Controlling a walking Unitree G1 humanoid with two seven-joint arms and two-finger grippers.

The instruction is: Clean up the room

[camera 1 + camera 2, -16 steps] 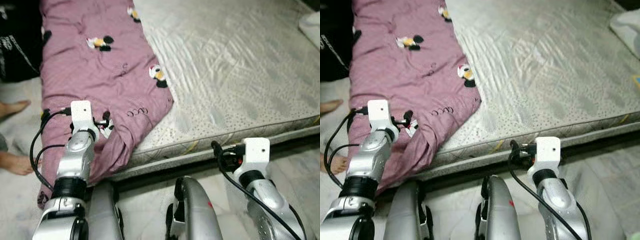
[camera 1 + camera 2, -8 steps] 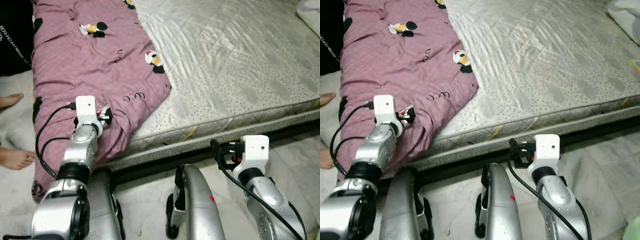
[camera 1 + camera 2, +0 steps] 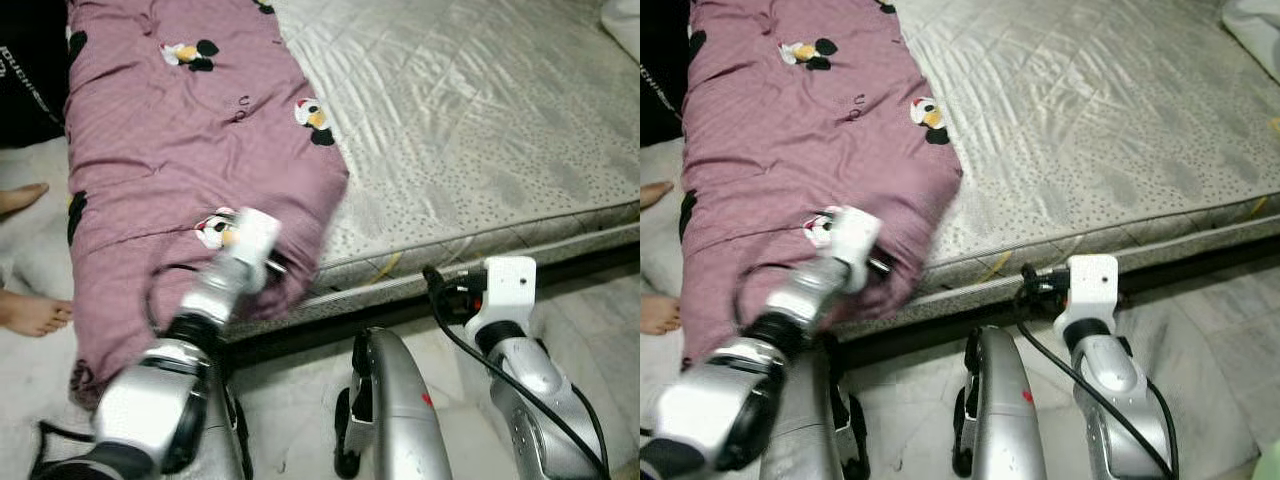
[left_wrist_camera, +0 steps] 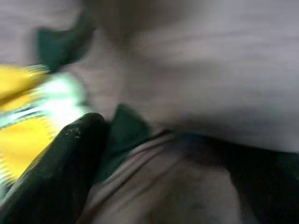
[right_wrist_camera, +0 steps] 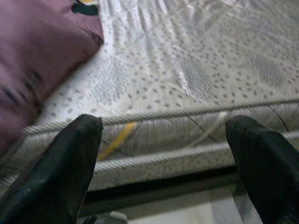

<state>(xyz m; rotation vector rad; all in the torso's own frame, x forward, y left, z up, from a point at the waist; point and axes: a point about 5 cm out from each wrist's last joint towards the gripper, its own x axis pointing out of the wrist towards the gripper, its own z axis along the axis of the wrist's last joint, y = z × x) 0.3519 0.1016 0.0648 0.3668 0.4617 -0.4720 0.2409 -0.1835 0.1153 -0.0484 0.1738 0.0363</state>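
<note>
Across the left part of a bare, silvery-grey quilted mattress (image 3: 480,130) lies a mauve quilt (image 3: 170,150) printed with small cartoon mice, its near end spilling over the bed's front edge toward the floor. On that drooping end, close to one mouse print (image 3: 215,230), the left tool (image 3: 262,262) is pressed into the fabric near the mattress edge; its silver arm is smeared by motion blur. From the left wrist, two black fingers show, spread apart, against blurred purple cloth and a patch of yellow and white print. Over the pale marble floor (image 3: 590,310), just in front of the bed's dark base, hangs the right tool (image 5: 168,154), pointing at the side of the mattress. Its two black fingers are spread wide apart with nothing between them. Below, between the two arms, the robot's silver legs (image 3: 395,410) stand on the floor. Beside the bed on the far left, a person's two bare feet (image 3: 35,312) rest on the floor next to the hanging quilt.
</note>
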